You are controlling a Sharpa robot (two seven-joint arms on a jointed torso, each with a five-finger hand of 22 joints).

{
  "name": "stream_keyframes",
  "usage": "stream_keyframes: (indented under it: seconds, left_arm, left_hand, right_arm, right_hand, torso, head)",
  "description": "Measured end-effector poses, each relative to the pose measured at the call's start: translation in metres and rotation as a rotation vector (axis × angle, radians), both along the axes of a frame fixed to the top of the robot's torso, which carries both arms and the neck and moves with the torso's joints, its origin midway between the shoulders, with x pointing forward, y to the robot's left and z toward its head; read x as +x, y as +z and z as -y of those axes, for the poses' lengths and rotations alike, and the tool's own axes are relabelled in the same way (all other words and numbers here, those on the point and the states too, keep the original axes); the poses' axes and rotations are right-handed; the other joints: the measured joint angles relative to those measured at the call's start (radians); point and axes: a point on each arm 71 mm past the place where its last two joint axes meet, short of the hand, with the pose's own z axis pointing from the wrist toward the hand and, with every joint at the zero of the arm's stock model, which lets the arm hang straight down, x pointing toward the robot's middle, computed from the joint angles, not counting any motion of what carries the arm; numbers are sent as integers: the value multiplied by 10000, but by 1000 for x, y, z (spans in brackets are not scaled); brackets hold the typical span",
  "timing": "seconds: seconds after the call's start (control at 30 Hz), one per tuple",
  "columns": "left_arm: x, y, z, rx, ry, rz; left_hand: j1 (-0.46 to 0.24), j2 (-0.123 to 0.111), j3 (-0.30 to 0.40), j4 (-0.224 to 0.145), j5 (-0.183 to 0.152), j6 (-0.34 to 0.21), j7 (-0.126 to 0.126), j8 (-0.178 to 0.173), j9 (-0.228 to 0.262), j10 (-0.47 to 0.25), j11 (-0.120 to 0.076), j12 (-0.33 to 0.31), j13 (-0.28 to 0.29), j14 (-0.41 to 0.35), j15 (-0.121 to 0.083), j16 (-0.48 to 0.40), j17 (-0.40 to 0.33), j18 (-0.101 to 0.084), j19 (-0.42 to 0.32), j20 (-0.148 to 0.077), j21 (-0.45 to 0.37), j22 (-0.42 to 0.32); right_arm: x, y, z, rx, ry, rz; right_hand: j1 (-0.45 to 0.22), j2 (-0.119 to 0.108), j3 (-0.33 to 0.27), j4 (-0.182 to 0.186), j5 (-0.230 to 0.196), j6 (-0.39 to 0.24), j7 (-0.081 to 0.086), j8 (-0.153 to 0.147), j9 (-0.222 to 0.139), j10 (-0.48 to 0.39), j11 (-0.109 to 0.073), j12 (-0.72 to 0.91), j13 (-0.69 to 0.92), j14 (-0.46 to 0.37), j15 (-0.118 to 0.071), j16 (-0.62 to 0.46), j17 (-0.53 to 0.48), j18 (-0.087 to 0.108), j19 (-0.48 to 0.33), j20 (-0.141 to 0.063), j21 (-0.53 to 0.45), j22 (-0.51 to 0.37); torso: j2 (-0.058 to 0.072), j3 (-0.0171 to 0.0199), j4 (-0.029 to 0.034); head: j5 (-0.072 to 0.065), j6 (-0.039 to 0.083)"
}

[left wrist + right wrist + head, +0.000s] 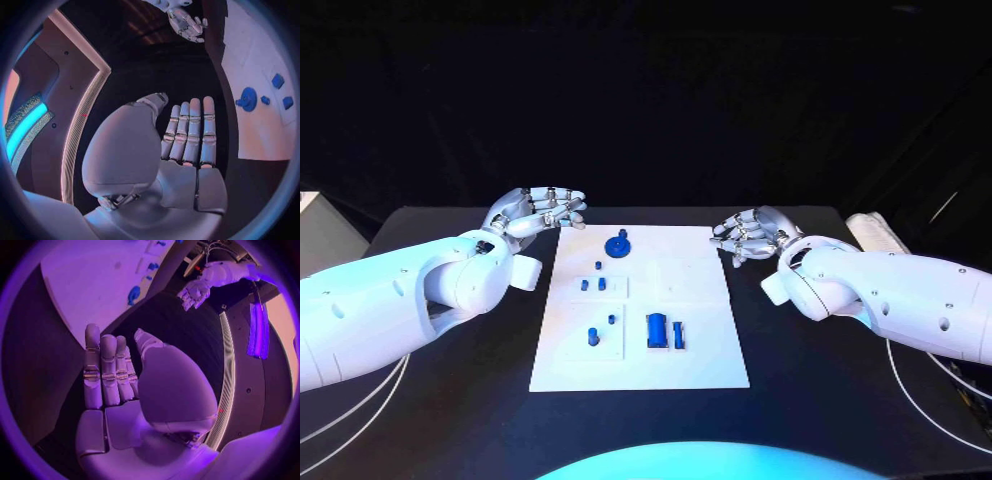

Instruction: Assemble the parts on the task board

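The white task board (689, 350) lies in the middle of the black table. Small blue parts sit on it: a round knobbed piece (619, 244) near the far edge, small pegs (593, 284) below it, and a taller block (656, 331) with a slim bar (679, 334) nearer me. My left hand (537, 211) hovers off the board's far left corner, fingers straight and empty (189, 131). My right hand (753, 235) hovers off the board's far right edge, also empty with fingers extended (107, 371). The round piece (247, 98) and the board (94, 285) appear in the wrist views.
A white rolled object (880, 233) lies at the table's far right edge. Bare black table (459, 400) flanks the board on both sides. Each wrist view catches the opposite hand (184, 21) (194, 292) across the table.
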Motion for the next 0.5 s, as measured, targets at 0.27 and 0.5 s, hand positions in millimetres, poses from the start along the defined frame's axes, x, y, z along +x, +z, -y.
stream_keyframes:
  seconds: [0.27,0.5]
  left_arm:
    - [22,-9,-10,-47,1032,153]
    - [28,-13,-6,-141,1201,149]
  left_hand:
    - [41,41,-79,37,0,-128,-304,-541,-607,237,29,-1980,-346,-397,248,-3127,-769,0,-179,468,-2801,-2021]
    - [-883,636,-1200,-659,-679,-2045,-640,-1225,-1520,-2159,-379,-2943,-511,-2411,-29,-4740,-1531,-571,-2002,-158,-4157,-3194]
  right_arm:
    - [25,1,2,1387,-262,574]
    - [30,2,-7,2005,68,732]
  right_hand:
    - [-86,-458,1374,-257,0,76,304,-860,-662,137,595,-3078,-4702,-1465,765,-4539,-2804,-6,-1531,865,-1859,-3319]
    - [-1404,159,467,-1202,-346,-1773,-83,-1850,-1509,-648,385,-3996,-6548,-3754,793,-6399,-4730,-240,-4246,618,-2009,-6304]
  torso:
    - [-211,-19,-62]
    - [-299,12,-91]
  head:
    - [194,356]
    - [259,552]
